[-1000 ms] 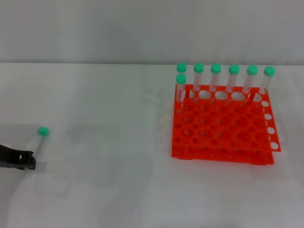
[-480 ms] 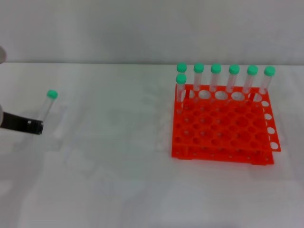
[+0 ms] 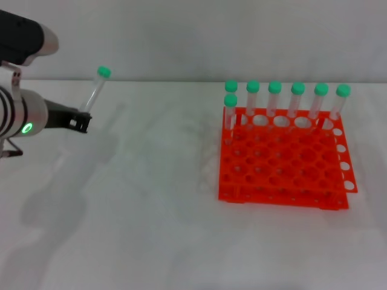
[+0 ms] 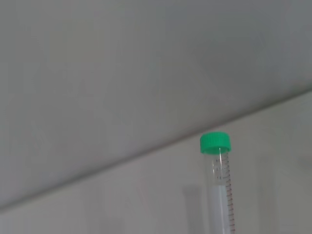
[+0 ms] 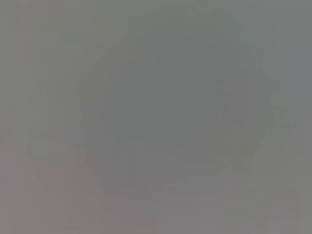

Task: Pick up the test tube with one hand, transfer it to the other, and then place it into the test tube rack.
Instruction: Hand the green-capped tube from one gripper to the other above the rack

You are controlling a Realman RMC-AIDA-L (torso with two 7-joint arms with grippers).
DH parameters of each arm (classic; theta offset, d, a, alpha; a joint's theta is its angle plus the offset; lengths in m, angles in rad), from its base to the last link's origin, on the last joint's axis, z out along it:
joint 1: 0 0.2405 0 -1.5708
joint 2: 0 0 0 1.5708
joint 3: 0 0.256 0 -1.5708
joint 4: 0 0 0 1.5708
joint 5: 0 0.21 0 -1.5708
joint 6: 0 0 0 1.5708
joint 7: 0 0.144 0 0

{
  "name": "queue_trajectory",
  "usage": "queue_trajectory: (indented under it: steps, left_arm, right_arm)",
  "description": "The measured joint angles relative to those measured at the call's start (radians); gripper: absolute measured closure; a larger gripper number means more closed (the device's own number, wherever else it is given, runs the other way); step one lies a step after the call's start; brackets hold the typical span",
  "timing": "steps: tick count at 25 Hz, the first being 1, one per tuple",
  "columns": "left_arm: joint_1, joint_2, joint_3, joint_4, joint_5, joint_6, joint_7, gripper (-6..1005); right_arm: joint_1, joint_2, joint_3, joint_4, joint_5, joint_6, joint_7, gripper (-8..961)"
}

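My left gripper (image 3: 80,121), black on a thick white arm with a green light, is shut on the lower end of the test tube (image 3: 96,89). It holds the tube in the air at the far left of the table. The tube is clear with a mint-green cap and leans up and to the right. It also shows in the left wrist view (image 4: 220,185), cap uppermost. The orange-red test tube rack (image 3: 284,163) stands on the table at the right. My right gripper is out of view, and the right wrist view shows only plain grey.
Several capped tubes (image 3: 286,101) stand upright along the rack's back row, and one more (image 3: 230,115) stands just in front at its left corner. The white table (image 3: 151,199) runs back to a grey wall.
My left gripper has lifted the test tube up off the table and carried it up and to the right. The white left arm has come into view.
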Motion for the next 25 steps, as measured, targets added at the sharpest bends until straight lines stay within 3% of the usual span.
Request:
queue_trajectory:
  steps: [4, 6, 9, 17, 25]
  left_arm:
    - [-0.002, -0.001, 0.011, -0.019, 0.000, -0.061, 0.030, 820]
    - [0.002, -0.003, 0.050, -0.055, 0.000, -0.180, 0.057, 820]
    - [-0.002, -0.003, 0.066, -0.069, 0.001, -0.229, 0.071, 820]
    - [-0.005, -0.002, 0.173, -0.090, 0.000, -0.402, 0.121, 820]
    - [-0.036, -0.003, 0.258, -0.168, -0.002, -0.585, 0.156, 820]
  right_arm:
    - [-0.012, -0.007, -0.003, -0.017, -0.057, -0.022, 0.053, 77]
    - [-0.015, -0.007, -0.003, -0.021, -0.070, -0.037, 0.069, 77]
    - [-0.027, -0.012, -0.003, -0.028, -0.095, -0.083, 0.144, 77]
    - [-0.024, -0.057, -0.003, -0.046, -0.222, -0.110, 0.476, 76]
    - [-0.014, -0.065, -0.003, -0.091, -0.395, -0.120, 0.604, 76]
